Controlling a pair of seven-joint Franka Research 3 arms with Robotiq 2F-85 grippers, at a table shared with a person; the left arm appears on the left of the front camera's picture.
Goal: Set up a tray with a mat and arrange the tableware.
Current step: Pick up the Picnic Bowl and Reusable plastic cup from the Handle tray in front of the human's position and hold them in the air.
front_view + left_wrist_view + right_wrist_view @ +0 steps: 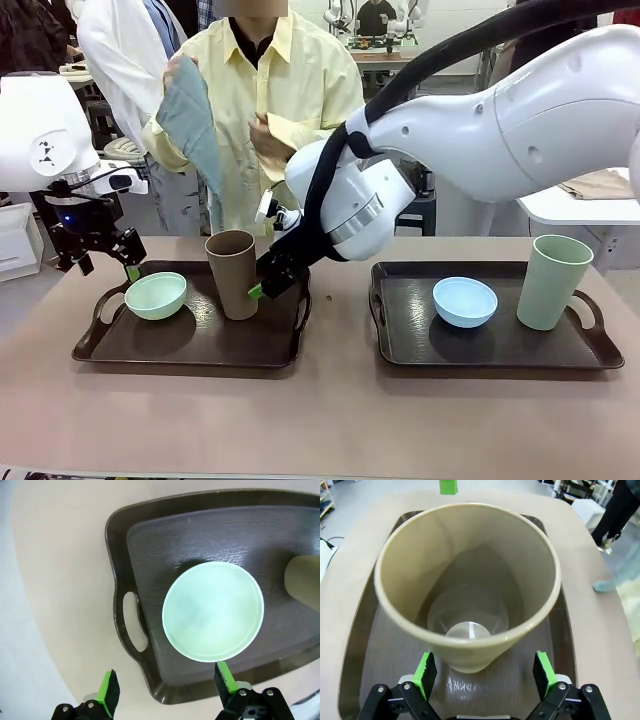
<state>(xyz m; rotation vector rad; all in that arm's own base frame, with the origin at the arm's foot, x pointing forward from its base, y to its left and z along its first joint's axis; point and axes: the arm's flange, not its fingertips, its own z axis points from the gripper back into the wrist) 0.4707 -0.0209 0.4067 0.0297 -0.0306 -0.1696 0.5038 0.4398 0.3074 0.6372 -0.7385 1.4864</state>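
Green pads [111,687] of the left gripper [166,677] are standing wide apart, gripping nothing. I am seeing one pad tip sitting at the rim of the pale mint green round bowl [213,611], though I cannot tell whether it is touching. That bowl is resting at the left end of the dark brown tray with handle slots [120,580], near one slot.

On the right wrist camera, the right gripper [483,665] is likewise keeping its fingers apart. They are straddling the lower part of the matte brown tall tumbler [470,550], with a gap showing on each side. The tumbler is standing upright on the same tray, right of the mint bowl.

From the front, a second dark tray [490,362] is lying well apart to the right. It is carrying a light blue round bowl [465,301] and, at its right end, a pale sage green tumbler [552,282]. Both trays are sitting on the beige table [330,420]. Across it, a person [300,90] in a yellow shirt is holding up a grey-blue cloth mat [190,120].
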